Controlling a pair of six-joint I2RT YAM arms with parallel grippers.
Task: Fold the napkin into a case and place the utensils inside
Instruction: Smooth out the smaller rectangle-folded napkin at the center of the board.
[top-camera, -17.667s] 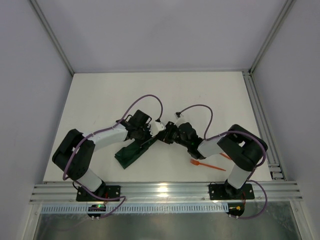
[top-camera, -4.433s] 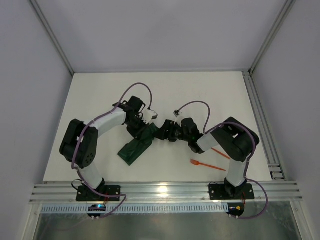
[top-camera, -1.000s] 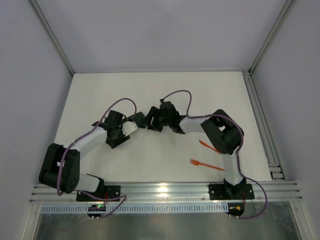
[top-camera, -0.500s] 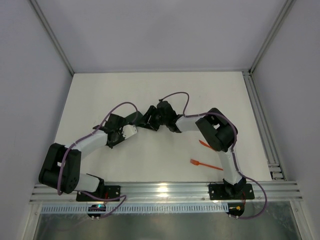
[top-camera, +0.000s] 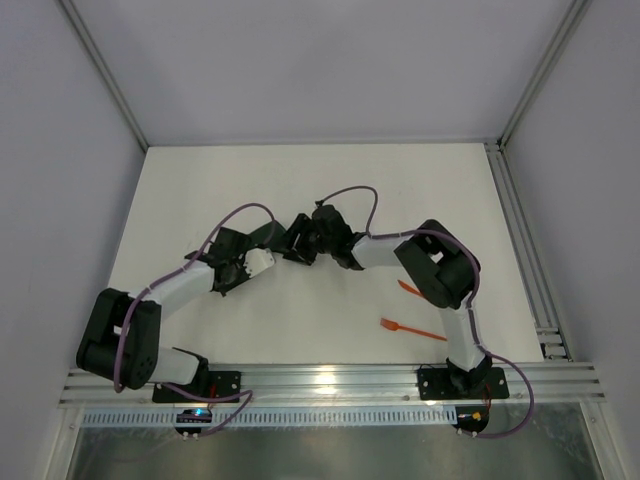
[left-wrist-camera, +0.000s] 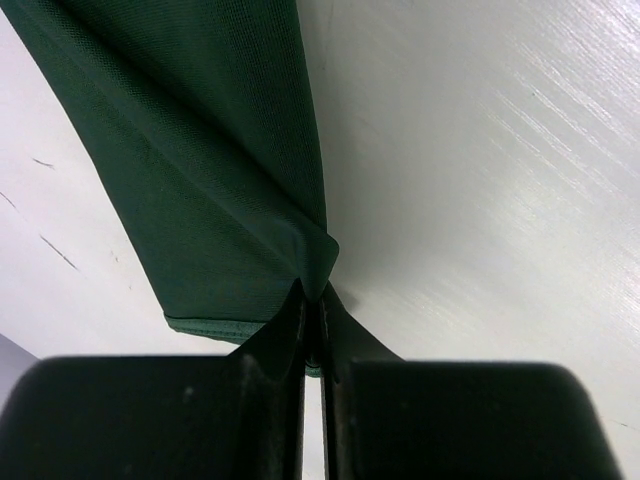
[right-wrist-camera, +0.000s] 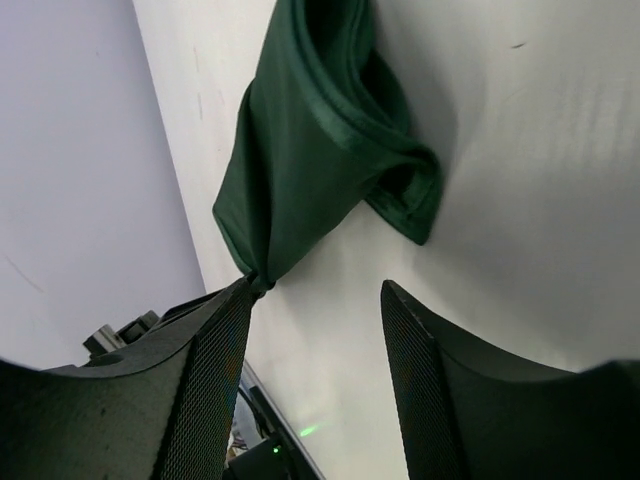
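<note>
Napkin (left-wrist-camera: 220, 180): partly folded, case unfinished, corner clamped by left gripper (left-wrist-camera: 312, 300); right gripper (right-wrist-camera: 315, 290) parted, empty; fork (top-camera: 412, 329) and second utensil (top-camera: 408, 289) lie aside, not yet inserted.

No readable text, labels or numbers in any view. Napkin (left-wrist-camera: 200, 150) and table (top-camera: 300, 190) plain. Any marks on the arms (top-camera: 180, 285) too small to tell.

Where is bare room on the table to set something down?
Free: the far table beyond both arms; the near strip left of the fork. Crowded: the centre, where left gripper and right gripper meet at the napkin.
</note>
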